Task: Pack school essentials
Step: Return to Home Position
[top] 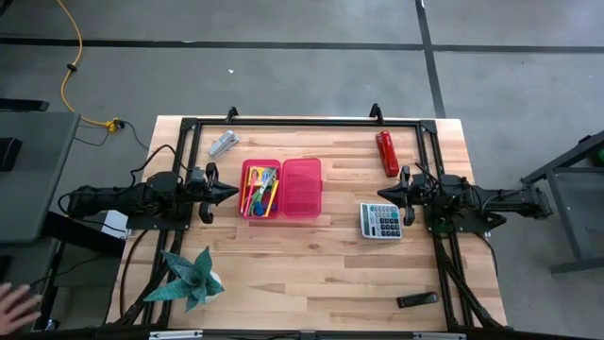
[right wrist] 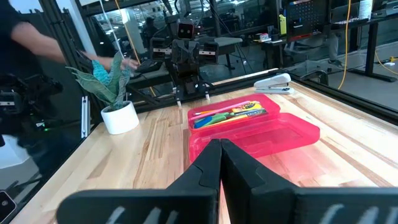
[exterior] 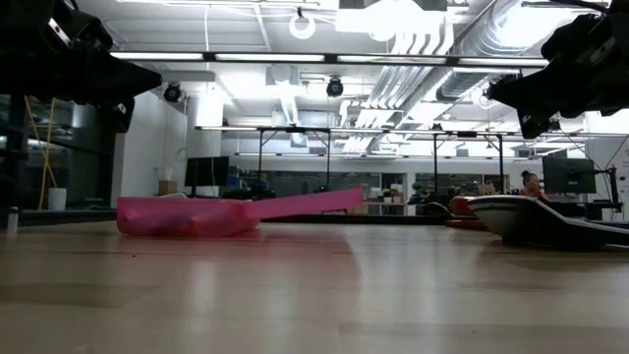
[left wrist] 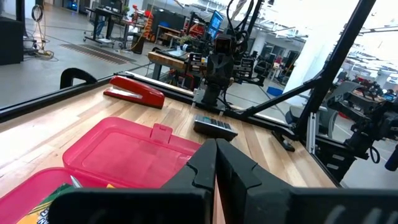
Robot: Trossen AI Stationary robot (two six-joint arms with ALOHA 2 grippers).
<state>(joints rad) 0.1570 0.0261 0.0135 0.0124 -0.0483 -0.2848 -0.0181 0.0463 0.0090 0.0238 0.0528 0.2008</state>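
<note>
Both left pincer (top: 235,192) and right pincer (top: 380,194) flank the pink box (top: 302,189).

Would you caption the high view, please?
Open pink pencil box, stationery inside, between left gripper and right gripper, both shut.

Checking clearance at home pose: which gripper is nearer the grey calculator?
Right. The right gripper hangs just beside the calculator; the left gripper is on the far side of the pink pencil box from it.

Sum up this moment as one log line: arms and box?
pink pencil box: open, stationery inside | left gripper: shut, empty, beside it | right gripper: shut, empty, near grey calculator
</note>
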